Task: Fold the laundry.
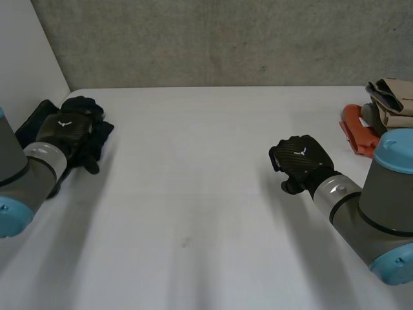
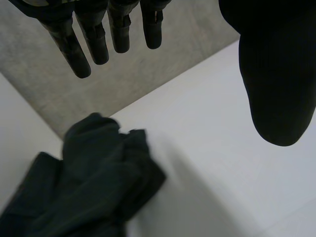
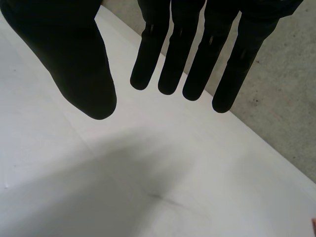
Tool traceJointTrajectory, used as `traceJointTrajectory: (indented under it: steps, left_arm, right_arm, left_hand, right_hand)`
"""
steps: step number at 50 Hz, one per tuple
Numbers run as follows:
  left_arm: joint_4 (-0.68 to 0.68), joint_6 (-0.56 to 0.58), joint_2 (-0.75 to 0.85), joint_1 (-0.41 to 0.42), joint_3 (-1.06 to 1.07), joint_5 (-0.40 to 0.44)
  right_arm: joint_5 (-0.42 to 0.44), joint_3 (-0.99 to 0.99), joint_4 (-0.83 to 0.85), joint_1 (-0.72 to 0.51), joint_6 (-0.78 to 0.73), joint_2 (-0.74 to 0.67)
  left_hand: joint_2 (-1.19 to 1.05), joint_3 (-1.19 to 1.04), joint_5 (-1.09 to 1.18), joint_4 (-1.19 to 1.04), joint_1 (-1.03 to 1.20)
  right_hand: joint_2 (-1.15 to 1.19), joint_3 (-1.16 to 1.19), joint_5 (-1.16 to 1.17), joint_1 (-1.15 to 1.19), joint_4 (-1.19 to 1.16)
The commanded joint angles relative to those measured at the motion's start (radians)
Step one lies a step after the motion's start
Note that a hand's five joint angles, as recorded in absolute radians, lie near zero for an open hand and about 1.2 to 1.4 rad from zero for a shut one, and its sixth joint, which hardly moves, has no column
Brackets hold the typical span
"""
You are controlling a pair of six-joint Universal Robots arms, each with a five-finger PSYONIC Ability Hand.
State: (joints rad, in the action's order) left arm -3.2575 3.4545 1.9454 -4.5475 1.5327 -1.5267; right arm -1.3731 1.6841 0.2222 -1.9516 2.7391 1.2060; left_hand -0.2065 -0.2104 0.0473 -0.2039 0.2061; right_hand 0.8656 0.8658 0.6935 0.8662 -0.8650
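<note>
honest progress report: pretty much at the start, i'd say. my left hand (image 1: pixel 64 129) hovers over the dark garment (image 2: pixel 94 182), which sits in a crumpled heap at the far left corner of the table (image 1: pixel 193 194). from the left wrist view my fingers (image 2: pixel 94 39) hang straight and a little apart, thumb off to one side, with the cloth below the fingertips and not touching them as far as i can see. so nothing is grabbed there.

my right hand (image 1: pixel 300 158) is over bare table on the other side, well apart from any cloth. its fingers are partly curled and slightly spread, thumb out, holding nothing.

over at the right edge there's more laundry: an orange piece (image 1: pixel 358 132) and a beige piece (image 1: pixel 390 97) bunched next to each other (can't tell if the beige one is folded or just heaped, it's cut off by the edge of the view). my guess is everything needs doing: pull a piece to the middle, flatten it, fold it, then the next.

the surface is plain white and smooth, with lots of free room in the middle. a concrete wall (image 1: pixel 226 39) runs along the back and a white side panel (image 1: pixel 26 51) closes off the left, so the dark garment is tucked right into that corner.
</note>
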Motion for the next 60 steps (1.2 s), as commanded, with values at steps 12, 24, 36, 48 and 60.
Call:
traceJointTrajectory:
  steps: [12,24,36,48,60]
  left_arm:
    - [0.039,0.520,0.291,-0.155,-0.354,-0.163]
    - [0.101,0.517,0.515,-0.211,-0.571,-0.007]
    - [0.121,0.431,0.560,-0.200,-0.646,0.000]
    - [0.119,0.013,0.206,-0.120,-0.531,0.019]
    - [0.013,-0.327,-0.045,0.197,-0.283,0.116]
  right_arm:
    - [-0.021,0.003,-0.004,-0.018,-0.091,-0.039]
    - [-0.067,0.006,0.002,-0.023,-0.119,-0.034]
    - [-0.083,0.014,0.009,-0.024,-0.147,-0.025]
    - [-0.104,0.017,0.023,-0.010,-0.185,-0.014]
    - [-0.106,0.014,0.042,0.006,-0.185,-0.019]
  left_hand:
    - [0.032,0.036,-0.047,0.029,-0.032]
    - [0.032,0.036,-0.047,0.029,-0.032]
    - [-1.190,-1.186,1.174,-1.192,1.190]
    - [-1.190,-1.186,1.174,-1.192,1.190]
    - [-1.190,-1.186,1.174,-1.192,1.190]
  right_hand:
    - [-0.045,-0.045,-0.047,-0.046,0.044]
    - [-0.494,-0.494,-0.497,-0.495,0.493]
    - [-0.544,-0.544,-0.547,-0.545,0.544]
    - [-0.562,-0.562,-0.564,-0.563,0.561]
    - [-0.565,-0.565,-0.567,-0.565,0.564]
